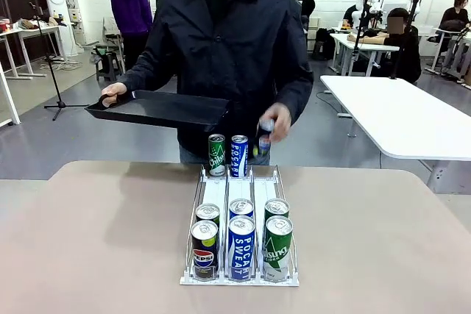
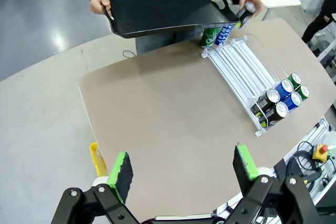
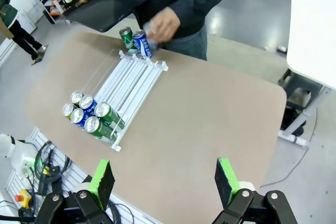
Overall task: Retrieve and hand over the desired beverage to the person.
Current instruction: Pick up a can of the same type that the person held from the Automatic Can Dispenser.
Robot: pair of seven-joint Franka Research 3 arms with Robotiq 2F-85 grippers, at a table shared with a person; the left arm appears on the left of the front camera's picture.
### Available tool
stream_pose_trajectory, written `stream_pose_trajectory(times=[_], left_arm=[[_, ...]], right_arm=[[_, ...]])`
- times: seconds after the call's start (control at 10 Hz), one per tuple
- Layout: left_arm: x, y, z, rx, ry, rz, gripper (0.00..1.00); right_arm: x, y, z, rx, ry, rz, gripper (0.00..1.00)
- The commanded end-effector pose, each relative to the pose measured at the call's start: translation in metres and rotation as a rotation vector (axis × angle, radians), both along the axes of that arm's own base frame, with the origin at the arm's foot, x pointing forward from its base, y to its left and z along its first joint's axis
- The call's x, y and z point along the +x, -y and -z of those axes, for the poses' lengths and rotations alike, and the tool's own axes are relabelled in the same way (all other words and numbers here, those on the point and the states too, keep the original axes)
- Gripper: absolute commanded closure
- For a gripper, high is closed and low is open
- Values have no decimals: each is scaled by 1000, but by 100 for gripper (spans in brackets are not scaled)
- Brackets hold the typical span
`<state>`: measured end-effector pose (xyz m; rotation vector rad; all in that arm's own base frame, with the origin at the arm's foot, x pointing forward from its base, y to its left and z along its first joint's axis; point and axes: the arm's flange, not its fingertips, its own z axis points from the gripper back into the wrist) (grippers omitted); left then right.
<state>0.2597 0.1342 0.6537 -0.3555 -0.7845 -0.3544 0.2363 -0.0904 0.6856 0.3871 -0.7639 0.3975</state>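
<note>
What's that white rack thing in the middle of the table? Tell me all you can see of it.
The rack is a white, plastic-looking frame with three lanes split by thin rails, lying flat on the table. Six cans fill its near end, two per lane. Two more cans stand at its far end, where the person's hand holds a third can by the right lane.

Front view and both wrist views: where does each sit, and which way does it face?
Front view: fixed on the robot's side, facing across the table at the person holding a tray.
Left wrist view: above the table, looking down past the open left gripper at the can rack.
Right wrist view: same from the opposite side, past the open right gripper.
Shared: can rack, person, tray.
</note>
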Motion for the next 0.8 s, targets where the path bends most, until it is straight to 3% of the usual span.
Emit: stream_pose_trajectory(times=[0.0,0.7], left_arm=[[0,-2,1,5,5,11,0],[0,-2,1,5,5,11,0]], right_arm=[[2,0,0,6,1,-21,0],[2,0,0,6,1,-21,0]])
